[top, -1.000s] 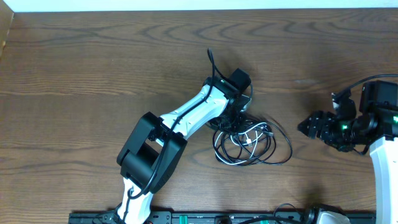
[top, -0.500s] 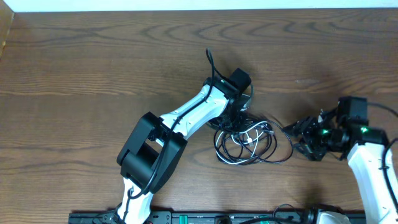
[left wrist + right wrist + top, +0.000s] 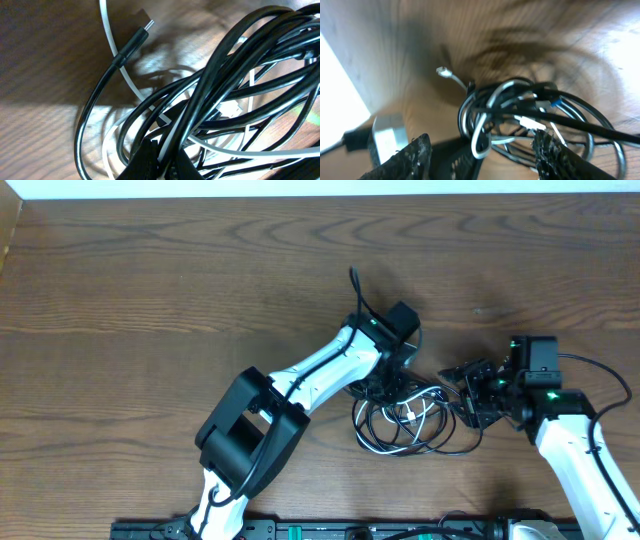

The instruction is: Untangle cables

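You're at the second-grip step, I'd judge. The cables lie bunched just right of centre on the tabletop. Your left claw is clenched on black strands, and your right claw is spread wide at the heap's right edge. Next, pinch one loop and draw it outward.

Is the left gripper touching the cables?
Touching. The left wrist view shows the left gripper shut, with black strands of the cables pinched between its fingers.

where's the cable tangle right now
In the overhead view, the cable tangle lies on the wooden table right of centre, its upper left edge pinched by the left gripper, with the open right gripper just to its right.
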Motion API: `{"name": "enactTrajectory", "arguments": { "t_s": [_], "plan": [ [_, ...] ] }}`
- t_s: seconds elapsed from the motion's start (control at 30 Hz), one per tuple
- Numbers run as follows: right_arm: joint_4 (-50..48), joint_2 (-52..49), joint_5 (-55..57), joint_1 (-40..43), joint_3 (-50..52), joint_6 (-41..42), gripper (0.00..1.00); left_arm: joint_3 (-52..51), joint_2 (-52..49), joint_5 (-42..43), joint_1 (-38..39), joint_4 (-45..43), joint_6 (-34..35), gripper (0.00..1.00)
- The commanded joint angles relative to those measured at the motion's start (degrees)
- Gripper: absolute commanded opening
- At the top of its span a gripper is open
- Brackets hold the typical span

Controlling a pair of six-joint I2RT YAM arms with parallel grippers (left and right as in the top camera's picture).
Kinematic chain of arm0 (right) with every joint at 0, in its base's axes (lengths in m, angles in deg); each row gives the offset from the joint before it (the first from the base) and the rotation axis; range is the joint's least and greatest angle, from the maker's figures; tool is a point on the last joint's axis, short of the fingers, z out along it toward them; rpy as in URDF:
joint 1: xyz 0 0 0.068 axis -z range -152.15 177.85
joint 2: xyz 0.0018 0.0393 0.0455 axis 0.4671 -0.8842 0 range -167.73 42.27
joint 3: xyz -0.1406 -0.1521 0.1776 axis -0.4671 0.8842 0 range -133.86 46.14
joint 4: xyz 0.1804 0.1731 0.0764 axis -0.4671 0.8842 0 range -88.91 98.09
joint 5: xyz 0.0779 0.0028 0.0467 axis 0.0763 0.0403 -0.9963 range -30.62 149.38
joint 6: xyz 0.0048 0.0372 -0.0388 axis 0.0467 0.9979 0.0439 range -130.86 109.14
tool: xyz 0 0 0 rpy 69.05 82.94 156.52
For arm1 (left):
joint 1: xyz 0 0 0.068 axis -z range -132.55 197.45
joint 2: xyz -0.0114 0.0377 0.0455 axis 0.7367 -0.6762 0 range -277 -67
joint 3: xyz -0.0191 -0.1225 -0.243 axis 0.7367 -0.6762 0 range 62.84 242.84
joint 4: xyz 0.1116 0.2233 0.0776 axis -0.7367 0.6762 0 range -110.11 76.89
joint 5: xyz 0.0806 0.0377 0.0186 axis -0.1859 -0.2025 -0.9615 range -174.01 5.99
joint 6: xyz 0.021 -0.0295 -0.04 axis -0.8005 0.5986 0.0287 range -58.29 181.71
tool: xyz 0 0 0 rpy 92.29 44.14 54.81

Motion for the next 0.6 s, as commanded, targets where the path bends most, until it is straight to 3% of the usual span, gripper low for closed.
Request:
{"name": "enactTrajectory", "arguments": {
  "t_s": [0.0,0.27,0.57],
  "plan": [
    [-0.3,0.1,9.2,-2.9,0.3,5.5,0.61,-0.4,0.0,0.7,0.3,0.1,0.4,0.08],
    [-0.2,0.1,16.8,-4.7,0.3,5.5,0.54,-0.4,0.0,0.7,0.3,0.1,0.4,0.08],
    [-1.2,-0.6,17.9,-5.4,0.4,5.7,0.5,-0.4,0.0,0.7,0.3,0.1,0.4,0.08]
  ]
}}
